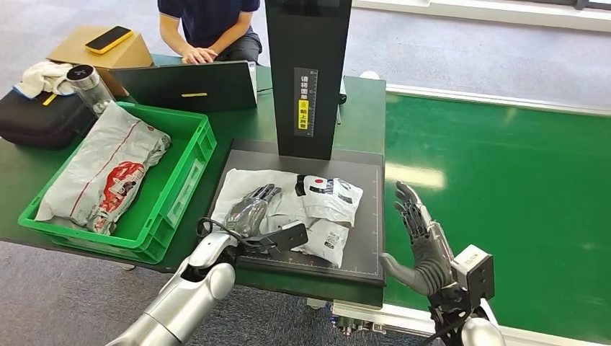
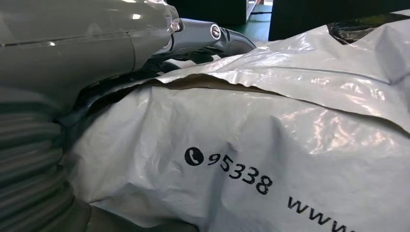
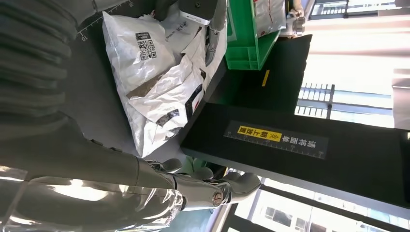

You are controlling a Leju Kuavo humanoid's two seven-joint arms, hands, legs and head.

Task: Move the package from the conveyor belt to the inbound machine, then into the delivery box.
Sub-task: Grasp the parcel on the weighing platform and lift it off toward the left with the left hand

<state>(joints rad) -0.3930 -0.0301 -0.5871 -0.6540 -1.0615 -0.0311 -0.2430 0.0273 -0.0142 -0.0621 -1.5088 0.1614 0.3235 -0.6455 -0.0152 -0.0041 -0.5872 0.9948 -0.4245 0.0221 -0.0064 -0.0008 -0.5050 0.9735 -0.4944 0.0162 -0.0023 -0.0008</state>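
Note:
The white plastic package (image 1: 320,205) lies crumpled on the black plate (image 1: 364,249) of the inbound machine, in front of its dark column (image 1: 306,72). My left hand (image 1: 251,209) is on the package's left part; in the left wrist view its fingers (image 2: 212,38) lie over a fold of the package (image 2: 266,159) and its thumb sits under it. My right hand (image 1: 421,241) stands open and empty just right of the plate, over the green belt (image 1: 504,202). In the right wrist view the package (image 3: 154,82) lies beyond that hand (image 3: 96,188).
A green delivery box (image 1: 184,180) left of the plate holds a grey parcel (image 1: 101,173). Behind it are a laptop (image 1: 187,86), a black bag (image 1: 36,115) and a bottle (image 1: 90,86). A person (image 1: 209,29) sits at the table's far side.

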